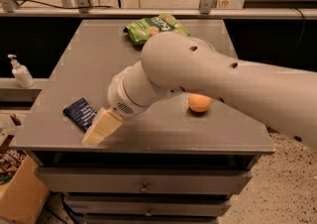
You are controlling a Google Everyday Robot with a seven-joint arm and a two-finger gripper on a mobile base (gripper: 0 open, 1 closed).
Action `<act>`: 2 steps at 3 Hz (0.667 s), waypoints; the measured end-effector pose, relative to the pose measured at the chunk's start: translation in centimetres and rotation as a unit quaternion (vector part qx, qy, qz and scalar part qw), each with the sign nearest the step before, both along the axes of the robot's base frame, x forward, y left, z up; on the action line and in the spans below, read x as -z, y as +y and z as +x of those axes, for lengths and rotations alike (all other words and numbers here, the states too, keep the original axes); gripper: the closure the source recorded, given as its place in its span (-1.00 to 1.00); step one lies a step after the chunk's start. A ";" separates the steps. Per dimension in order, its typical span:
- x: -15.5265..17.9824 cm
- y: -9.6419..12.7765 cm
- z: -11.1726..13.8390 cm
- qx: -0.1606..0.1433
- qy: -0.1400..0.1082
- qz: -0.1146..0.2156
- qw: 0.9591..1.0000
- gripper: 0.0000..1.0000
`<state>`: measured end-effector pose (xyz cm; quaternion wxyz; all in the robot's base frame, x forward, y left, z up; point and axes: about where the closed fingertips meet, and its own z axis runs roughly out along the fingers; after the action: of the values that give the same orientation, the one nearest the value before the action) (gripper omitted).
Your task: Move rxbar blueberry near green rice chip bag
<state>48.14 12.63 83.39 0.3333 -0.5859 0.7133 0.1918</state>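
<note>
Currently hand [99, 130] sits low at the near-left edge of the worktop [89, 59]; can't tell if it's clenched or released. The rxbar blueberry [80, 113] lies flat just left of the hand in view, touching or nearly so. Well apart, far behind the hand and to its right, is the green rice chip bag [156, 27]; orange ball [199, 102] off to its right. Bar looks light, thin, slick foil, slightly flexible, likely to slide, so pinch across its narrow width mid-body. Worktop is smooth matte grey, drawers [143, 183] below the hand, pump bottle [20, 72] on a ledge further left, speckled floor [292, 168] on the right
</note>
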 end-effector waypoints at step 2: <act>2.1 1.1 1.0 0.001 -0.001 -0.002 1.000 -0.63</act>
<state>49.18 13.71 81.25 0.3334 -0.5860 0.7137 0.1897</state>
